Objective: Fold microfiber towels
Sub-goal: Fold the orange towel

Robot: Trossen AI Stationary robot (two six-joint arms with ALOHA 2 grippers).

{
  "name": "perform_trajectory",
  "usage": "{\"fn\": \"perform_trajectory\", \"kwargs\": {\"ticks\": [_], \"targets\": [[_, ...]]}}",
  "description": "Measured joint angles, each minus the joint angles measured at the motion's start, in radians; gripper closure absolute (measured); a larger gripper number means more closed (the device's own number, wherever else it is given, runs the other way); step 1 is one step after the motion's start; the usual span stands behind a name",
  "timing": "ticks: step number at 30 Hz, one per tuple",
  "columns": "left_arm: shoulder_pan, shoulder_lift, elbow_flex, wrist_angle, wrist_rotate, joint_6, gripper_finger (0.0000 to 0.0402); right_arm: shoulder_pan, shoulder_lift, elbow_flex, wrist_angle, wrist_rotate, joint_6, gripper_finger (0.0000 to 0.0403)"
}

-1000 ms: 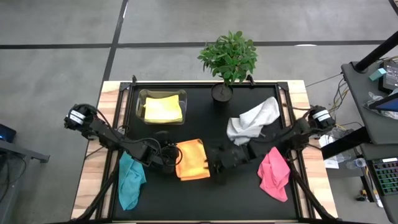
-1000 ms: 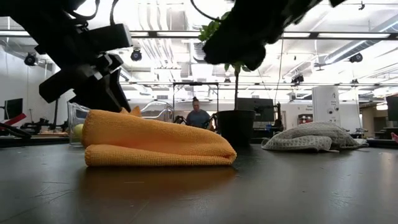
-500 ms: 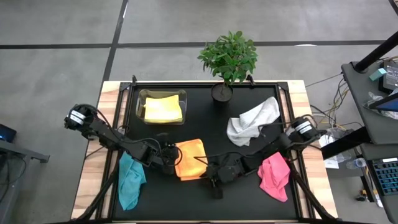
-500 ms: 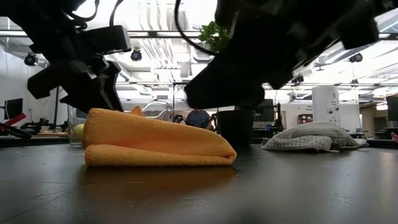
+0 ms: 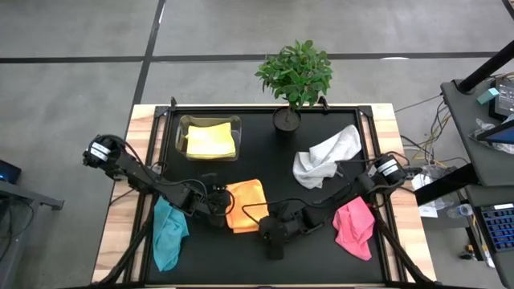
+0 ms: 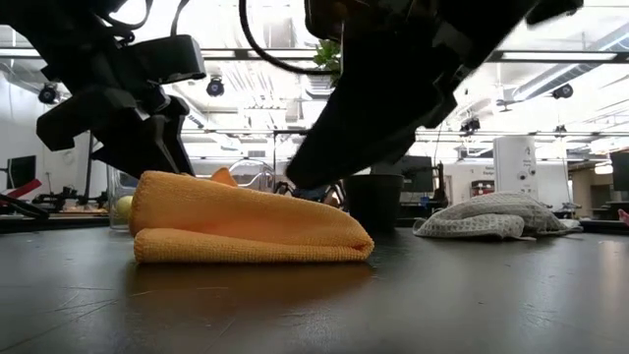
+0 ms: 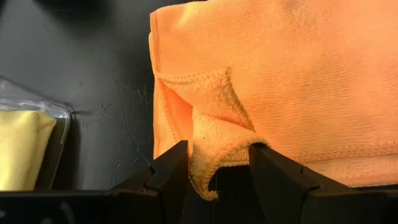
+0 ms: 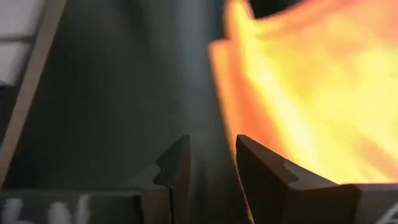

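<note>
Left pincer sits at the left edge of the orange towel, low on the worktop; its wrist view shows a bunched corner of the orange cloth pinched between the two dark fingers, so it is gripping the orange towel. Right pincer is at the near right corner of the same towel, fingers parted a little with only bare dark worktop between them, nothing held; orange cloth just beside it in its wrist view. Orange towel lies folded, roughly mid-worktop toward the front; low view shows it as a flat doubled wedge with the fold at the right, left arm at its left end, right arm looming over the right side. Yellow towel lies folded inside the clear plastic box at the back left. White-grey towel is crumpled at the right back, near the potted plant. Pink towel is crumpled at the front right, just beside the right arm. Teal towel is crumpled at the front left edge, lying wholly on the black mat, under the left arm.
</note>
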Motion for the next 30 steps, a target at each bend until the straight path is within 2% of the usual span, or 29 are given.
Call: {"fn": "perform_trajectory", "kwargs": {"ticks": [4, 7, 12, 17, 24, 30], "targets": [[0.0, 0.0, 0.0, 0.008, 0.0, -0.001, 0.0247, 0.013, 0.0, 0.11, -0.301, 0.151, 0.04, 0.0283], [0.0, 0.0, 0.0, 0.008, 0.0, -0.014, 0.0247, 0.028, -0.002, 0.164, -0.413, 0.198, 0.045, 0.0282], [0.0, 0.0, 0.0, 0.008, 0.0, -0.024, 0.0247, 0.051, -0.002, 0.181, -0.415, 0.163, 0.064, 0.0281], [0.0, 0.0, 0.0, 0.017, 0.0, -0.025, 0.0247, 0.049, -0.002, 0.177, -0.406, 0.135, 0.092, 0.0255], [0.0, 0.0, 0.0, 0.026, 0.0, -0.025, 0.0247, 0.043, 0.046, 0.144, -0.369, 0.206, 0.04, 0.0224], [0.001, 0.0, 0.0, 0.024, -0.019, 0.005, 0.0247, 0.016, 0.134, 0.145, -0.321, 0.278, -0.02, 0.0236]]}}
